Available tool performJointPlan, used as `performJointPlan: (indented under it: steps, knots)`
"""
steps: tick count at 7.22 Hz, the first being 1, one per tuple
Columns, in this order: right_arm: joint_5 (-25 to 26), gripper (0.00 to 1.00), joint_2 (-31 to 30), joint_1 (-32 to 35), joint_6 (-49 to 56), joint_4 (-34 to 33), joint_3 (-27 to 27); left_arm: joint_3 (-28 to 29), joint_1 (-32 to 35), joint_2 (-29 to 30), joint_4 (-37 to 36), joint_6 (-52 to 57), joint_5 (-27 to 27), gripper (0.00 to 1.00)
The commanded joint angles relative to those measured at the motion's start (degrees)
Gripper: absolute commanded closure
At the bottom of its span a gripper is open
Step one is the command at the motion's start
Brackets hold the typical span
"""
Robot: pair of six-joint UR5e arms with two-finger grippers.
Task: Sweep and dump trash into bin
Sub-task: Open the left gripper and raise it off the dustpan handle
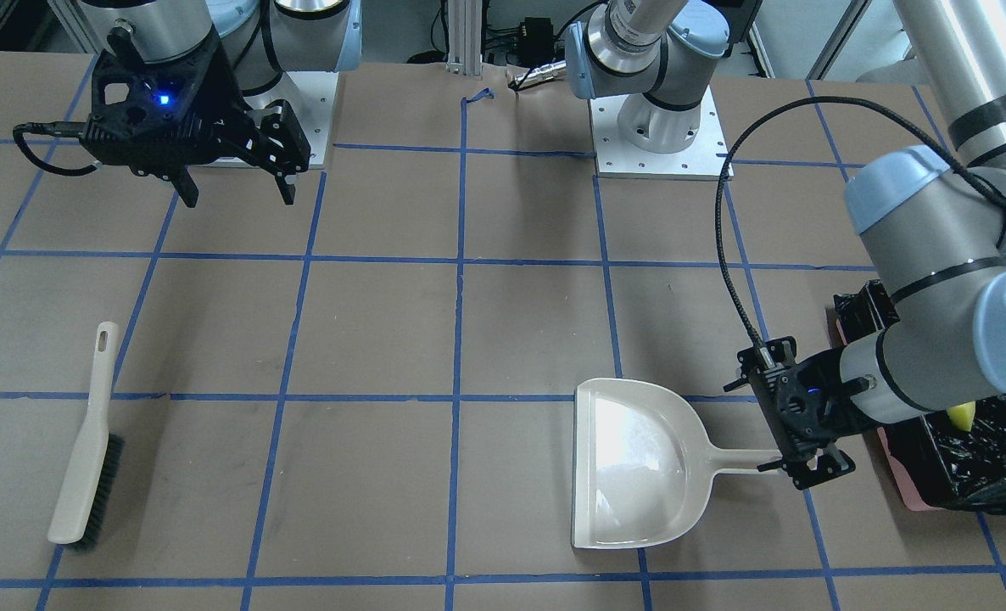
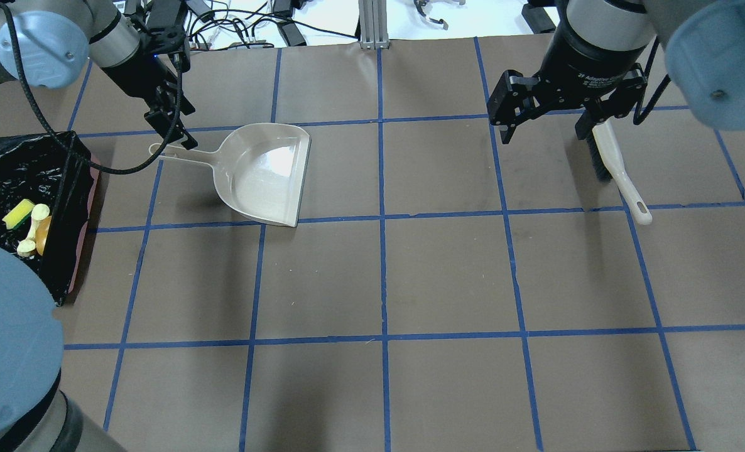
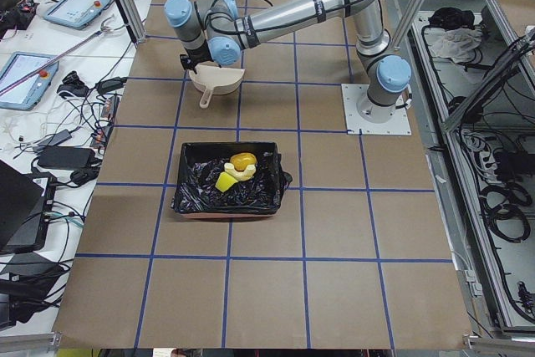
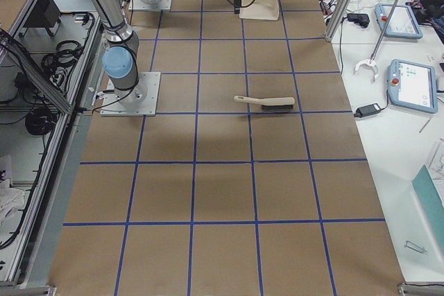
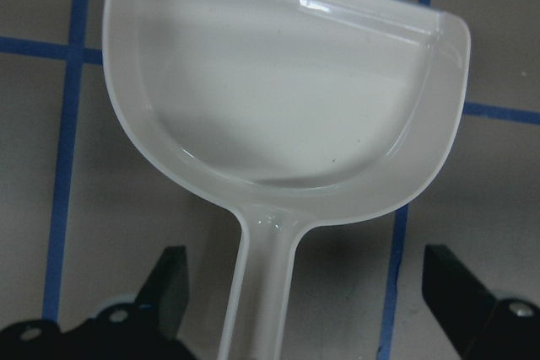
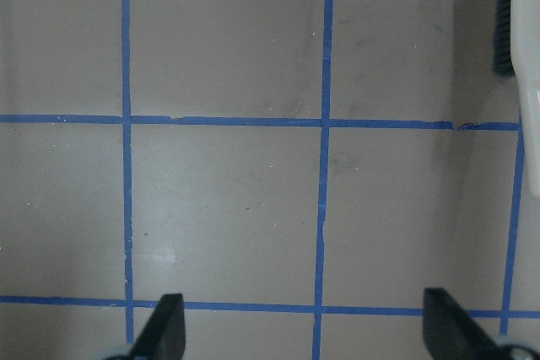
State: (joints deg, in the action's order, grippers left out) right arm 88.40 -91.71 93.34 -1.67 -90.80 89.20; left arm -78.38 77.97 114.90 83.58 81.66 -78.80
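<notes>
My left claw hangs wide well above the dustpan handle without pinching it, for the pan lies flat and empty on the table. The trash sits in the bin beside me, so I judge the job done. My right claw hangs wide above the table, with the brush lying apart

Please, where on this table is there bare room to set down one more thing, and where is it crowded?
The widest bare patch is the middle of the table, between the dustpan and the brush, and it runs back toward the robot. It is crowded by the bin: trash inside, dustpan near it, left gripper above the dustpan's handle.
</notes>
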Motion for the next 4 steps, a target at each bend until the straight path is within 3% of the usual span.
performJointPlan:
  steps: [1, 4]
  knots:
    - [-0.07, 0.0, -0.05, 0.0, 0.0, 0.01, 0.01, 0.07, 0.25, -5.89, 0.62, -17.42, 0.4, 0.0]
    - [-0.16, 0.0, -0.05, 0.0, 0.0, 0.01, 0.01, 0.16, 4.46, -9.77, 1.59, -47.19, -0.21, 0.0]
